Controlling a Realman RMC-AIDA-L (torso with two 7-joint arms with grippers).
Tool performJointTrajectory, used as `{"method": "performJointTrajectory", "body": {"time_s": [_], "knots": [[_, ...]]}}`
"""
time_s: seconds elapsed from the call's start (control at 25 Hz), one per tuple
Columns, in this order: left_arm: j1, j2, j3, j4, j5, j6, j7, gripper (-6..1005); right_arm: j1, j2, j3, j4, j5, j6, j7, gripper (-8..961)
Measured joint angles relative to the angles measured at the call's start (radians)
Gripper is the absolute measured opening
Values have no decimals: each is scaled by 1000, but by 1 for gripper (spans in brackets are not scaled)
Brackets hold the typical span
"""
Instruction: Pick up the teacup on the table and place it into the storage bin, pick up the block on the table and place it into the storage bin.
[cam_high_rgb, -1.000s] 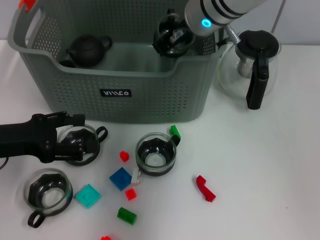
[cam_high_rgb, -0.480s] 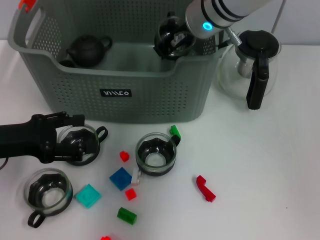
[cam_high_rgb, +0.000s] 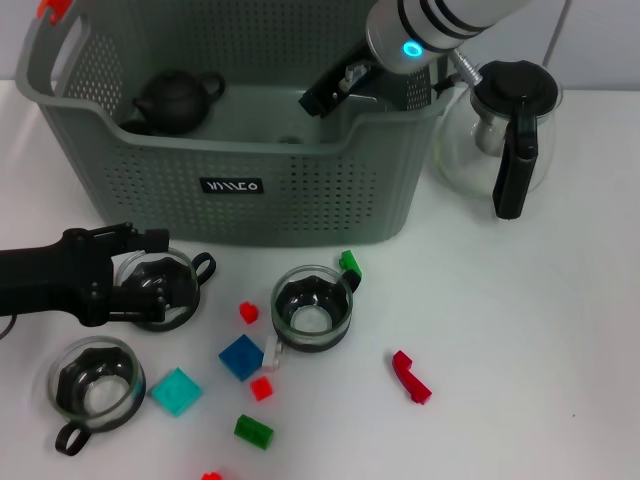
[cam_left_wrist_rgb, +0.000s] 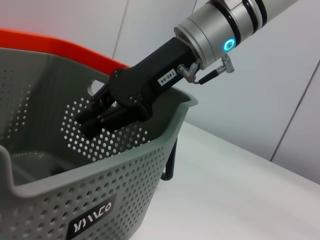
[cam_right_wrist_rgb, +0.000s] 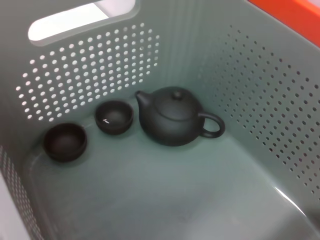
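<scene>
On the left, our left hand (cam_high_rgb: 150, 285) hovers above the tabletop (cam_high_rgb: 520, 330), with its open fingers over a glass teacup (cam_high_rgb: 160, 290). It is not gripping the cup, and the glass is slippery. If we grip it and lift too fast, the cup could slide out and fall on the other teacup (cam_high_rgb: 95, 385) near it.

Small blocks (cam_high_rgb: 240, 357) lie on the tabletop beside a third teacup (cam_high_rgb: 312, 308). A swinging cup could knock them away.

The storage bin (cam_high_rgb: 230, 185) stands behind them, with a dark teapot (cam_high_rgb: 178, 100) inside. A dropped cup could hit it.

Our right hand (cam_high_rgb: 325, 98) hangs over the bin, and we cannot tell if it is open. It is near the bin's wall and the glass pot (cam_high_rgb: 500, 135), so a careless pull could bump either.
</scene>
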Motion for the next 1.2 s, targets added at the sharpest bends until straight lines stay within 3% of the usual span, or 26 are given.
{"method": "performJointTrajectory", "body": {"time_s": [0.36,0.68,0.92,1.0,1.2], "knots": [[-1,0,0,0,0,-3,0,924,-2,-2,4,-56,1,-42,-2,262],[0,4,0,0,-8,-3,-6,924,-50,-11,46,-362,6,-316,8,291],[-1,6,-1,-2,-9,-1,-10,924,-63,-24,54,-637,3,-648,9,478],[-3,6,-5,-2,-10,-2,-10,924,-65,-23,49,-712,0,-760,3,733],[-6,8,-19,-3,-11,-2,-11,924,-67,-11,36,-834,3,-994,-5,768]]}}
